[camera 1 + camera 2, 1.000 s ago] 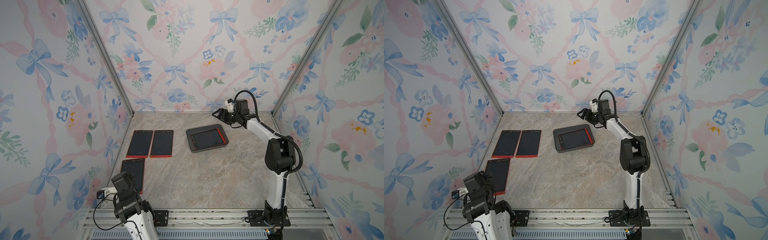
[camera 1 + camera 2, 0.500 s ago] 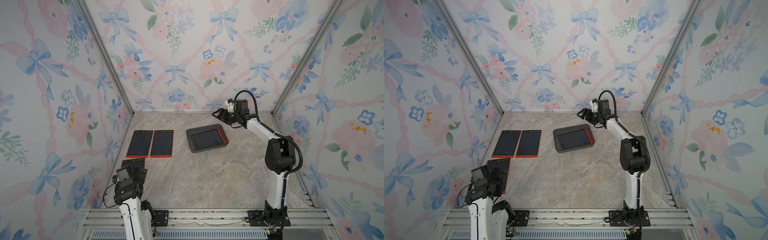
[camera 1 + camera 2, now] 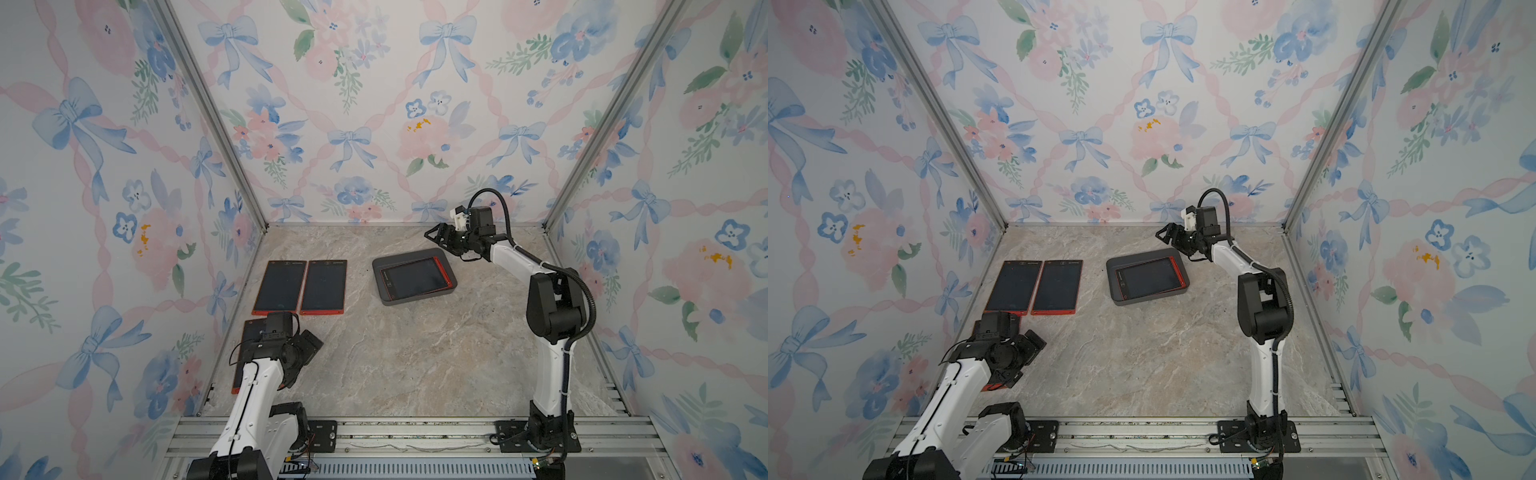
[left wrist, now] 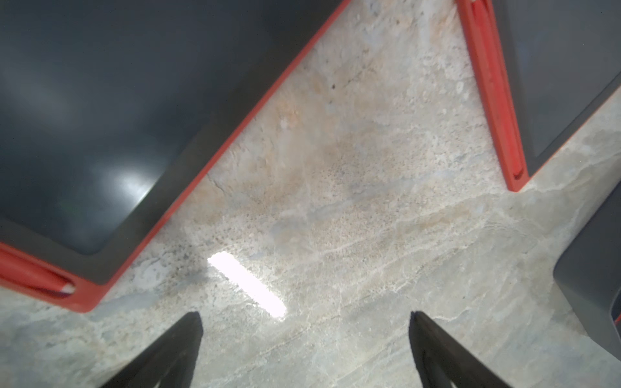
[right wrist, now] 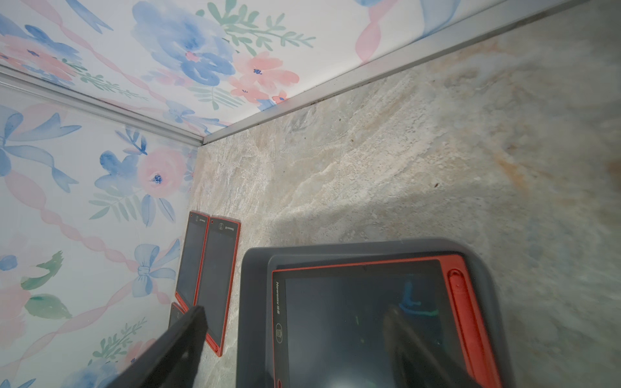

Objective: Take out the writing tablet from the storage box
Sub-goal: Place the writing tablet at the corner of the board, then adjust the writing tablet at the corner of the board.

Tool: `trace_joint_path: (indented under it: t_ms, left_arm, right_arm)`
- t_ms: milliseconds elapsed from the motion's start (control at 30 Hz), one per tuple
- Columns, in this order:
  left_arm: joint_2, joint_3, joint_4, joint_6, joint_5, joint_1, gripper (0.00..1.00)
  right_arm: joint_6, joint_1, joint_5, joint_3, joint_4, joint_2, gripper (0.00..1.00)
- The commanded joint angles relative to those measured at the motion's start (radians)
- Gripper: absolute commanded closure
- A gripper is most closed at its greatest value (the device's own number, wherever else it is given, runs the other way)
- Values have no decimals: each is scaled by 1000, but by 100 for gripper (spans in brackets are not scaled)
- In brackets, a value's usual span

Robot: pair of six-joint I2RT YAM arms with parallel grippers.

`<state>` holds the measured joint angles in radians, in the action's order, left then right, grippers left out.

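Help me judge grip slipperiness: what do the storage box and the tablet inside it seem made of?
The storage box looks like moulded plastic, matte dark grey: rounded corners, no glare. The writing tablet in it seems a red plastic frame around a glossy dark screen that shows reflections; glass or plastic, I cannot tell.

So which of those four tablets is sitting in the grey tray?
The writing tablet inside the storage box; the other three tablets lie directly on the table.

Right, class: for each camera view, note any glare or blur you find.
Left wrist view: bright glare strip on the table, soft sheen on a blurry tablet. Right wrist view: tool fingers out of focus. Both top views: even light, crisp.
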<state>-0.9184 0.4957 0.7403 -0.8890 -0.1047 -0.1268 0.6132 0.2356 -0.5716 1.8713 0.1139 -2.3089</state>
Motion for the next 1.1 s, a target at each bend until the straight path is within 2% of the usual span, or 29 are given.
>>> trace_joint_path:
  t_ms: [0, 200, 433, 767, 1067]
  left_arm:
    - [-17, 10, 15, 17, 34, 6, 2]
    - [-36, -14, 9, 12, 7, 6, 2]
    - [-40, -6, 2, -80, 115, 4, 2]
    - [-26, -76, -95, -154, 104, 5, 2]
    - [9, -121, -120, -239, 204, 5, 2]
  right_arm:
    - [38, -24, -20, -27, -58, -16, 15]
    - [44, -37, -23, -39, -78, -21, 14]
    - [60, -41, -39, -47, -113, -23, 14]
    - [72, -62, -49, -65, -138, -24, 14]
    - [72, -73, -57, -58, -135, -35, 14]
